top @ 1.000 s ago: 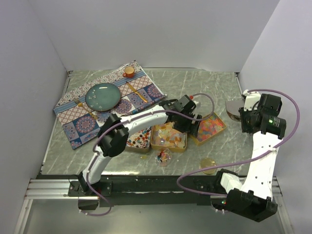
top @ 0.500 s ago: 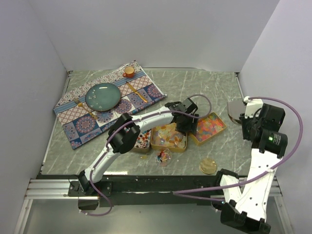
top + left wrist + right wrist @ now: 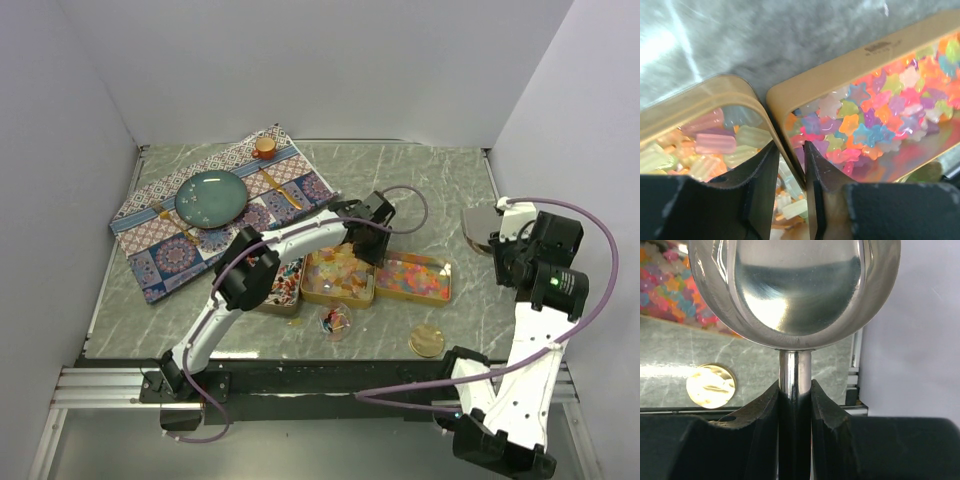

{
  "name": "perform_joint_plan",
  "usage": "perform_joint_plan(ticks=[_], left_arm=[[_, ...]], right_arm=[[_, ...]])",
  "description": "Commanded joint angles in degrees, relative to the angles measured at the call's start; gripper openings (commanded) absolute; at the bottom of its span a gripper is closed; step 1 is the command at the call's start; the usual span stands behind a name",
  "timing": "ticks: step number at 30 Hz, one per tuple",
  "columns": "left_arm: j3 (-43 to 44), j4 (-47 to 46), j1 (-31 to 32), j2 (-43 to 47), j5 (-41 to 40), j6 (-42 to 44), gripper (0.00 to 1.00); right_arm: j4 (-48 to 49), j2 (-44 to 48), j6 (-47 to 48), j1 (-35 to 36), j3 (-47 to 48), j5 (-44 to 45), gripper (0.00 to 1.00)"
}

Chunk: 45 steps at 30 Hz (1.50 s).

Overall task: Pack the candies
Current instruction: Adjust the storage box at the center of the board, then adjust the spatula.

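Three gold tins hold the candies: red-white-black ones [image 3: 284, 285], pale yellow-orange squares [image 3: 340, 272] and bright pink-orange-yellow pieces [image 3: 415, 277]. My left gripper [image 3: 366, 248] reaches down where the middle and right tins meet. In the left wrist view the left gripper [image 3: 790, 146] pinches the adjoining tin walls [image 3: 781, 131]. One finger is among the pale squares [image 3: 710, 144], the other among the bright star pieces [image 3: 875, 127]. My right gripper [image 3: 795, 390] is shut on the handle of a steel scoop [image 3: 795, 285], held empty in the air at the right as the scoop [image 3: 479, 228] shows from above.
A small clear cup of mixed candies [image 3: 335, 321] and a round gold disc [image 3: 427, 341] lie near the front edge. A patterned cloth [image 3: 160, 255] with a teal plate [image 3: 211, 195] and a small orange cup [image 3: 265, 147] lies at the back left.
The right tin has swung from a slant to lie straight against the middle tin. My left gripper's jaws have narrowed onto the walls and shifted left. The right arm moved slightly.
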<state>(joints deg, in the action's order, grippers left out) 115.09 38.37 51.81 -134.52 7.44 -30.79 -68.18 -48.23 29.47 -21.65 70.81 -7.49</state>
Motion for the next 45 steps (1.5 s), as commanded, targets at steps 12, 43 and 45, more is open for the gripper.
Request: perform_joint_plan(ticks=[12,43,45], left_arm=[[4.3,-2.0,-10.1,7.1,10.4,10.5,0.79],[-0.3,-50.9,-27.1,1.2,62.6,-22.6,0.97],[-2.1,-56.5,-27.3,1.1,63.9,-26.8,0.97]], right_arm=[[-1.2,-0.7,37.6,1.2,-2.9,-17.3,0.00],[14.7,-36.6,19.7,34.2,23.4,-11.7,0.00],[13.7,-37.4,19.6,35.2,24.6,-12.1,0.00]])
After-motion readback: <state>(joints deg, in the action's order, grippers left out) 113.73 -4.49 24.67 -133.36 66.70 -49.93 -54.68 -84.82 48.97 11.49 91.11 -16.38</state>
